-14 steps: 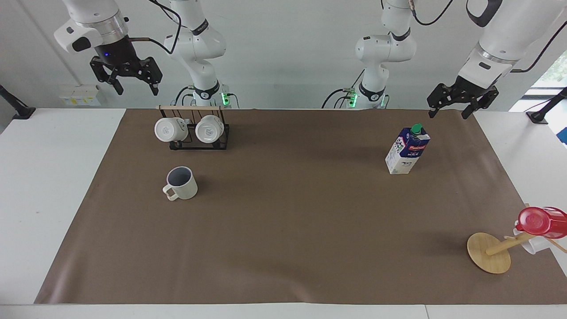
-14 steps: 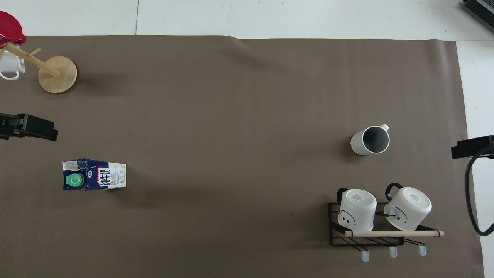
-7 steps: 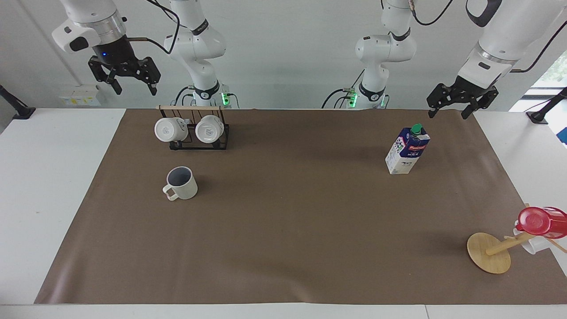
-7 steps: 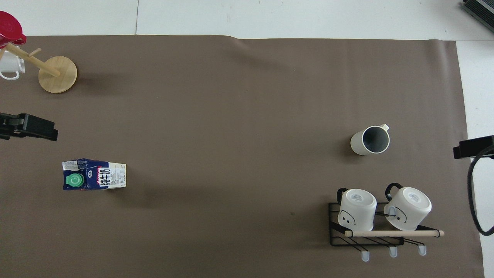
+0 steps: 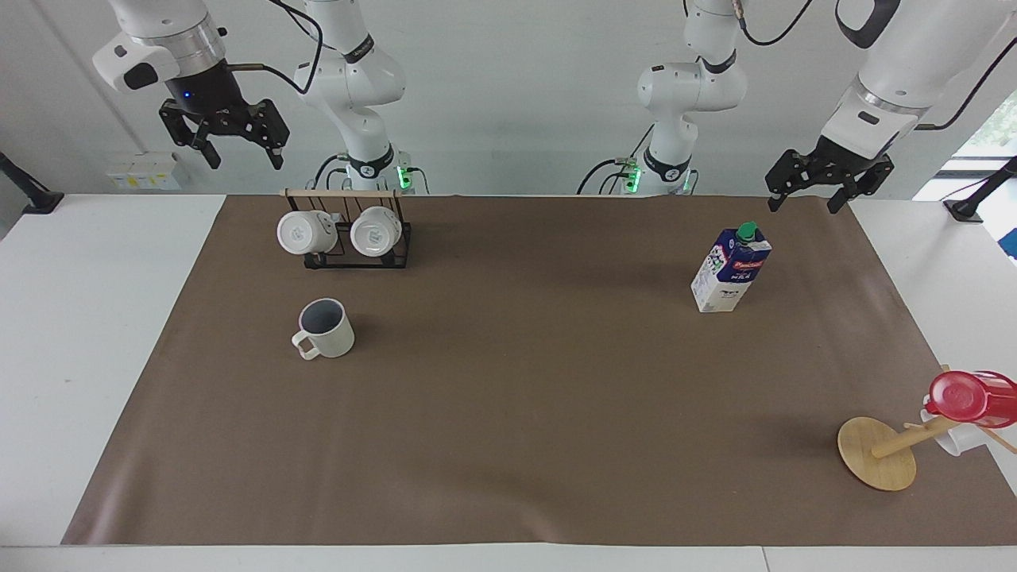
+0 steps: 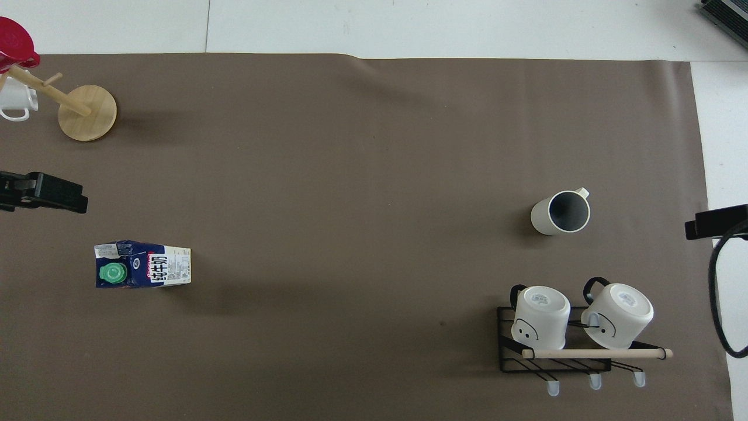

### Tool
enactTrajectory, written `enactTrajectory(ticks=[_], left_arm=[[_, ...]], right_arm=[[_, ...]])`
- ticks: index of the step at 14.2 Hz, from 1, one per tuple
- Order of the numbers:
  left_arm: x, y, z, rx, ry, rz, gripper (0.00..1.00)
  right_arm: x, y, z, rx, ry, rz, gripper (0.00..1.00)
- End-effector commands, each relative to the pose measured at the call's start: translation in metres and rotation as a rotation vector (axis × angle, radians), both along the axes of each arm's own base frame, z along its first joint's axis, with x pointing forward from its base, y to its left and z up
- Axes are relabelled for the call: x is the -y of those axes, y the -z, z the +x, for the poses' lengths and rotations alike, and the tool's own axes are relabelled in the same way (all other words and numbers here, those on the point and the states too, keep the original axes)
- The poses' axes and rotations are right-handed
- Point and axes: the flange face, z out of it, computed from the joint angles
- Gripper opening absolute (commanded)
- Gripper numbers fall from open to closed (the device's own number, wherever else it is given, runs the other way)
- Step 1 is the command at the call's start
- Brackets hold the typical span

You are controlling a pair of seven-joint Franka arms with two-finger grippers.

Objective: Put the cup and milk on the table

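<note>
The cream-beige cup [image 5: 324,329] stands upright on the brown sheet of the table [image 5: 508,413], farther from the robots than the mug rack; it also shows in the overhead view [image 6: 560,212]. The blue-and-white milk carton [image 5: 732,268] stands upright toward the left arm's end, seen from above [image 6: 143,265] with its green cap. My right gripper [image 5: 236,151] is open and empty, high in the air near the right arm's end. My left gripper [image 5: 806,199] is open and empty, raised near the sheet's corner beside the carton.
A black wire rack [image 5: 357,238] holds two white mugs near the robots. A wooden mug tree [image 5: 878,451] with a red cup [image 5: 971,397] and a white mug stands at the left arm's end, farthest from the robots.
My right gripper has stayed still. The left gripper, cup and milk have not moved.
</note>
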Motion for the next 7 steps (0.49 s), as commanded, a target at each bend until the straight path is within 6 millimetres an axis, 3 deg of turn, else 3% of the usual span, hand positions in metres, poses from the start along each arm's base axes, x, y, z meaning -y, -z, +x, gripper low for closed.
enactTrajectory(ticks=[1, 7], left_arm=[[-0.001, -0.004, -0.004, -0.007, -0.008, -0.005, 1.0], [-0.003, -0.004, -0.003, -0.007, -0.011, -0.004, 1.0]], right_arm=[[0.002, -0.001, 0.001, 0.0, -0.007, 0.019, 1.0], [-0.006, 0.02, 0.004, -0.017, 0.006, 0.015, 1.0]])
